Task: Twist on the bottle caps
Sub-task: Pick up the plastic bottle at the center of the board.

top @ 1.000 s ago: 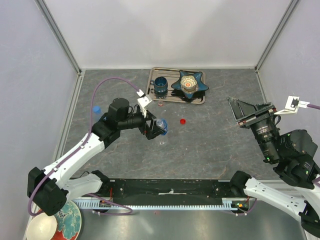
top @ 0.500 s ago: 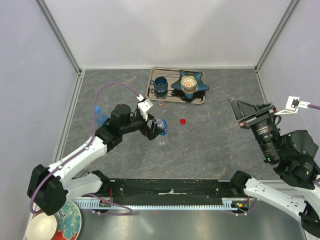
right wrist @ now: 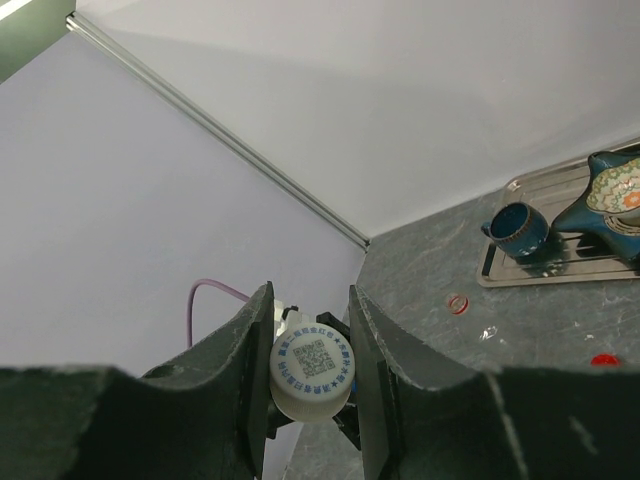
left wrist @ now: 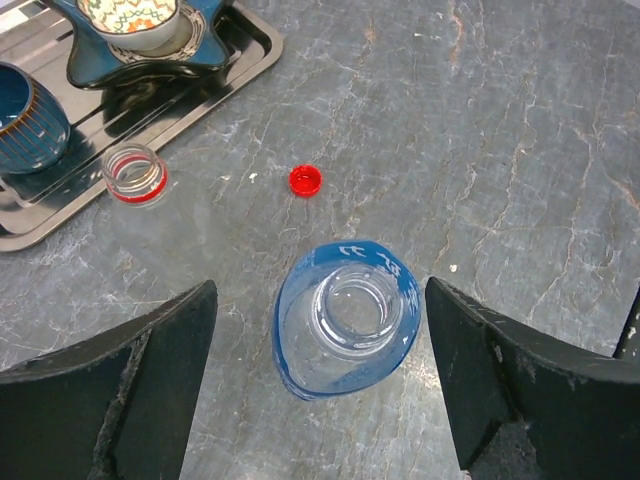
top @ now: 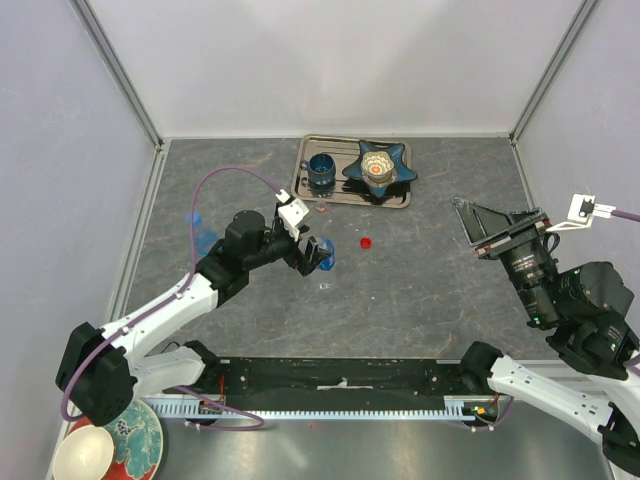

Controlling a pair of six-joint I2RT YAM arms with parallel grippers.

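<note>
A blue-labelled bottle [left wrist: 345, 330] stands upright with its neck uncovered, between the fingers of my left gripper [left wrist: 318, 288]. The jaws are open, with a gap on each side of the bottle [top: 323, 251]. My right gripper [right wrist: 310, 345] is raised at the right, shut on a white bottle cap [right wrist: 312, 375] with a blue printed code. A red cap [left wrist: 306, 180] lies on the table just beyond the bottle. A clear bottle with a red neck ring [left wrist: 135, 175] stands near the tray. Another blue-tinted bottle [top: 200, 232] stands behind the left arm.
A metal tray [top: 395, 199] at the back holds a dark blue cup [top: 321, 172] and a star-shaped dish [top: 379, 166]. A white bowl [top: 82, 452] on a patterned plate sits off the near left corner. Walls enclose the table on three sides.
The left arm has shifted slightly around the blue-labelled bottle, and its jaws have narrowed a little. The right arm, holding the white cap, has barely moved.
</note>
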